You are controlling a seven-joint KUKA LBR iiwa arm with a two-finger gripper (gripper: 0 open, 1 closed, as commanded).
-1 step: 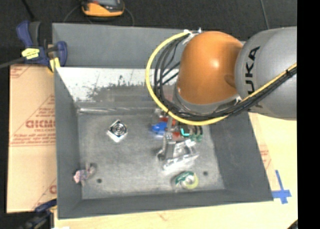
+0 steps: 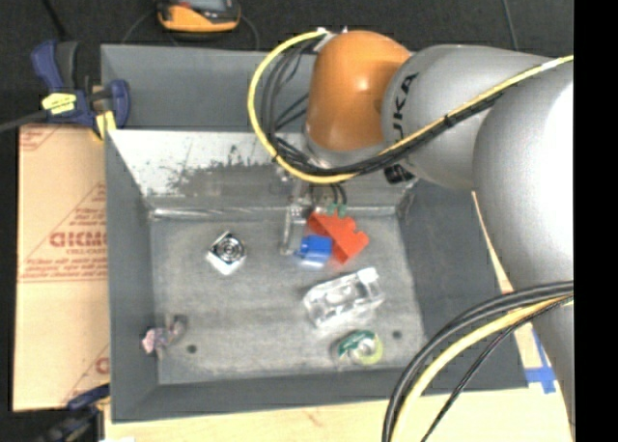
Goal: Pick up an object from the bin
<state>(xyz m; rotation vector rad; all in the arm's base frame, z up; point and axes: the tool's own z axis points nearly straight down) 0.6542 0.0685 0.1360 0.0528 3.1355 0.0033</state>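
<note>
Blue block (image 2: 314, 251), small and roughly cuboid, lies on the bin floor toward the far wall, a little right of centre. It touches a red-orange block (image 2: 341, 235) on its right and far side.

Gripper (image 2: 299, 230) sits low in the bin (image 2: 130, 266), at the blue block's far left edge. The orange wrist cover (image 2: 348, 93) hides most of it from above. Open or closed: cannot tell. Nothing is visibly held.

Other contents:
- clear plastic piece (image 2: 343, 297), just near of the pair
- green-and-white ring-like item (image 2: 357, 346), nearer again, by the near wall
- small silver square part (image 2: 226, 253), well apart to the left
- small pinkish scrap (image 2: 154, 339), in the near left corner

Judgement: the step in hand is the approach onto the blue-and-red pair. The grasp is not confirmed and the lift is not begun.

Next move calls for closing round one block only. The two touch, so the neighbour may be nudged or dragged along. After that, a straight vertical lift, clear of the far wall.
</note>
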